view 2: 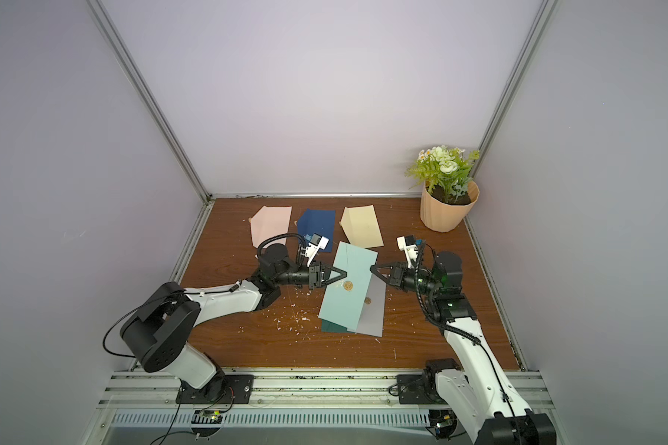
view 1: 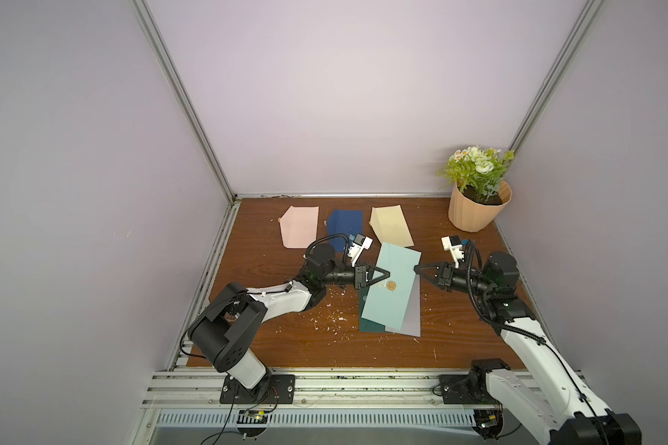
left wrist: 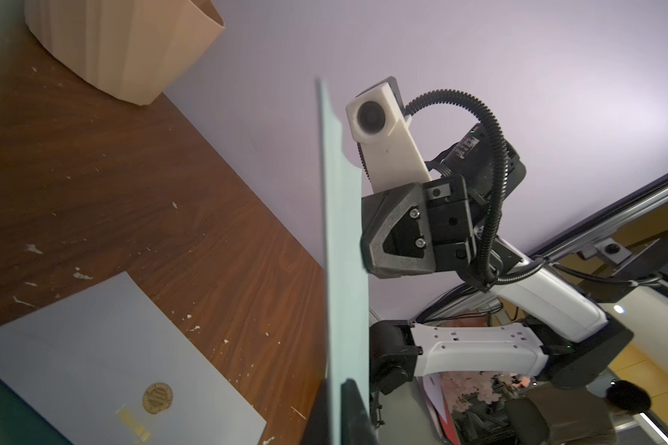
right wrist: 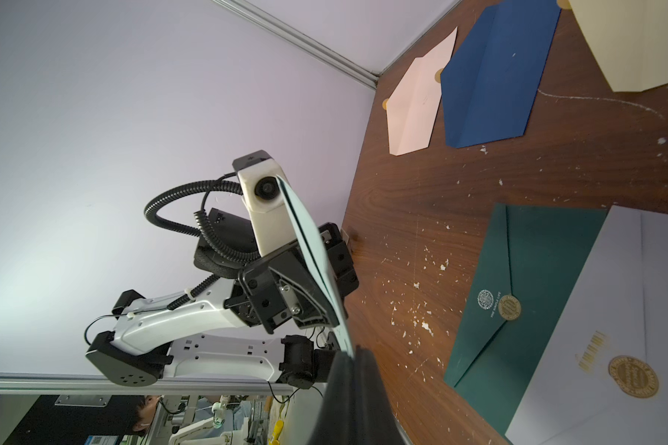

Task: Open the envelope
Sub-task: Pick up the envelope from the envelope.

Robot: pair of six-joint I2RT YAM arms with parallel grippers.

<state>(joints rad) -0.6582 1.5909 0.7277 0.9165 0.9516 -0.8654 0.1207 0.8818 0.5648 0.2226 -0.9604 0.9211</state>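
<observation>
White arms [view 1: 278, 299] with black joints [view 1: 224, 339] and ribbed black cables [left wrist: 496, 169].

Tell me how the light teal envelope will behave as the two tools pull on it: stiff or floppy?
Probably fairly stiff: the light teal envelope looks straight edge-on in the left wrist view, pinched only by the left tool and right tool. Likely light, being thin. The gold seal may resist, then tear free suddenly.

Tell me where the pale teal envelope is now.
In both top views the pale teal envelope is mid-table, held up between the left pincer and right pincer, over the green envelope and grey envelope.
</observation>
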